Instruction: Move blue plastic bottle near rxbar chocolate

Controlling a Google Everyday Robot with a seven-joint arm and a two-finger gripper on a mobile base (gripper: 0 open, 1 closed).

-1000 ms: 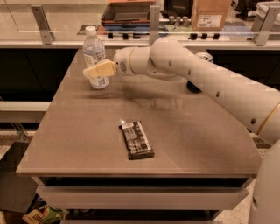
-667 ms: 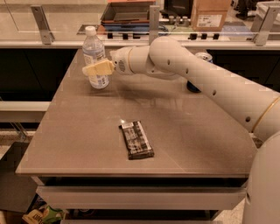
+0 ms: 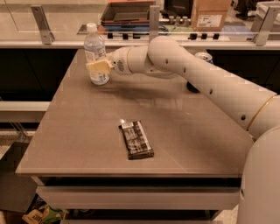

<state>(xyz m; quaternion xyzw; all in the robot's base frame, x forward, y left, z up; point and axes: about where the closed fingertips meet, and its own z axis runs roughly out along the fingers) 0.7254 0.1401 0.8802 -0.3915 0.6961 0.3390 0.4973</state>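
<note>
The blue plastic bottle [image 3: 95, 52], clear with a white cap and a pale label, stands upright at the far left of the brown table [image 3: 87, 131]. My gripper [image 3: 100, 66] is at the bottle's middle, reaching in from the right, with its yellowish tip in front of the label. The rxbar chocolate [image 3: 136, 139], a flat dark bar with a white patch at its far end, lies near the table's front centre, well apart from the bottle.
A can [image 3: 202, 57] stands at the far right of the table, mostly hidden behind my arm [image 3: 210, 83]. A glass rail with metal posts [image 3: 42, 24] runs behind the table. A cardboard box [image 3: 210, 15] and a tray [image 3: 127, 11] sit on the counter beyond.
</note>
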